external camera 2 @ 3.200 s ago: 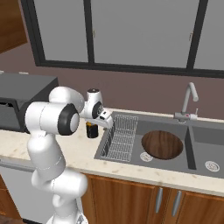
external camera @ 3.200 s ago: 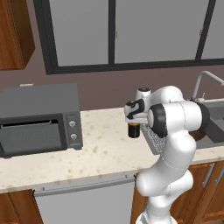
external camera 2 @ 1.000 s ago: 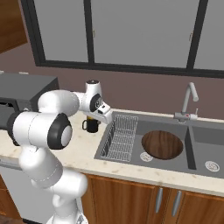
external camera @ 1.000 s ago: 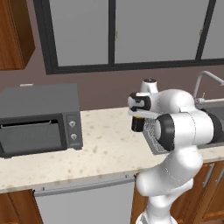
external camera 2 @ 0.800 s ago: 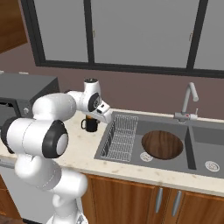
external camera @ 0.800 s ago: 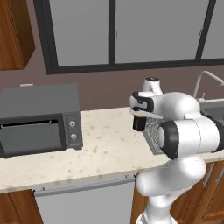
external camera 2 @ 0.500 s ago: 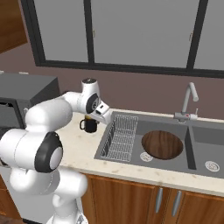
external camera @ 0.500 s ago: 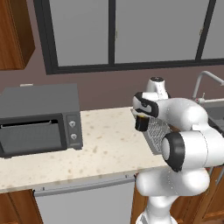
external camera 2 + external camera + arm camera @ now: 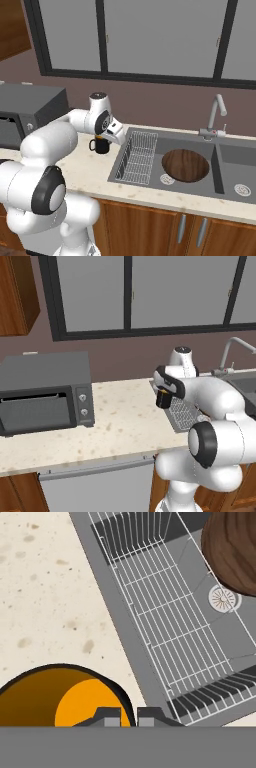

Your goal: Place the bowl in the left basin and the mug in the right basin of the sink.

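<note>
My gripper (image 9: pixel 103 137) is shut on the rim of the black mug (image 9: pixel 101 146), one fingertip inside and one outside. The mug (image 9: pixel 163 399) hangs upright, low over the speckled counter, just left of the sink's (image 9: pixel 125 172) edge. In the hand view its orange inside (image 9: pixel 75 704) sits at the bottom left, with the gripper (image 9: pixel 128 716) astride the rim. The dark wooden bowl (image 9: pixel 185 165) lies in the left basin (image 9: pixel 166 179), beside the wire rack (image 9: pixel 137 157). The bowl (image 9: pixel 235 552) also appears at the hand view's top right. The narrower right basin (image 9: pixel 237 170) holds nothing.
A dark microwave (image 9: pixel 45 391) stands on the counter (image 9: pixel 120 421) at the left. The curved silver faucet (image 9: pixel 215 117) rises behind the divider between the basins. A dark-framed window runs along the back wall. The rack (image 9: pixel 165 612) lies just right of the mug.
The mug has risen a little and shifted slightly toward the sink, still in my grip. The arm's elbow has swung round low in front of the base.
</note>
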{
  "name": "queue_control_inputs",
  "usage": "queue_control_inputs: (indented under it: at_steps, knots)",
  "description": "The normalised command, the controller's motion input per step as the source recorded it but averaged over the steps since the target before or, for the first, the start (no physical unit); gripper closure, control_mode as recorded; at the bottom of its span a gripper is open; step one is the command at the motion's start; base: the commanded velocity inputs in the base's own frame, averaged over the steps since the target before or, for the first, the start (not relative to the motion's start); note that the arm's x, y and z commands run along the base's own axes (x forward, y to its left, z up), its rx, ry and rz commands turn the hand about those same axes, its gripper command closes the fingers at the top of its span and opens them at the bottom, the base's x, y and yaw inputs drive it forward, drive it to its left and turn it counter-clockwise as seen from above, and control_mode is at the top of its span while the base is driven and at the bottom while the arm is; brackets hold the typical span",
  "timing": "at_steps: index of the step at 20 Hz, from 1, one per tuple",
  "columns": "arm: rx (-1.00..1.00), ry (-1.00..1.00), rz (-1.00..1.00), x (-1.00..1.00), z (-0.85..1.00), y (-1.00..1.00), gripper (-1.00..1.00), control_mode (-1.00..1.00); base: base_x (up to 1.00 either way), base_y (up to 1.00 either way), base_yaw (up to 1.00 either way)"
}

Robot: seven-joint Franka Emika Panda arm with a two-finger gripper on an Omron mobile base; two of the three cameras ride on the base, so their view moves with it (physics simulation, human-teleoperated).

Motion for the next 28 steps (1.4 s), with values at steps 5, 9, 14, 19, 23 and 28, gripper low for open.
queue_control_inputs:
  at_steps: [5,9,14,19,23,28]
  knots:
    - [0.0,0.0,0.0,0.0,0.0,0.0,1.0,1.0,-0.04,0.0,0.0]
    - [0.0,0.0,0.0,0.0,0.0,0.0,1.0,1.0,-0.3,-0.01,-0.01]
    - [0.0,0.0,0.0,0.0,0.0,0.0,1.0,1.0,-0.48,-0.01,0.01]
    - [0.0,0.0,0.0,0.0,0.0,0.0,1.0,1.0,-0.13,-0.26,0.0]
    - [0.0,0.0,0.0,0.0,0.0,0.0,1.0,1.0,-0.4,-0.33,0.04]
    - [0.0,0.0,0.0,0.0,0.0,0.0,1.0,1.0,-0.07,-0.46,0.07]
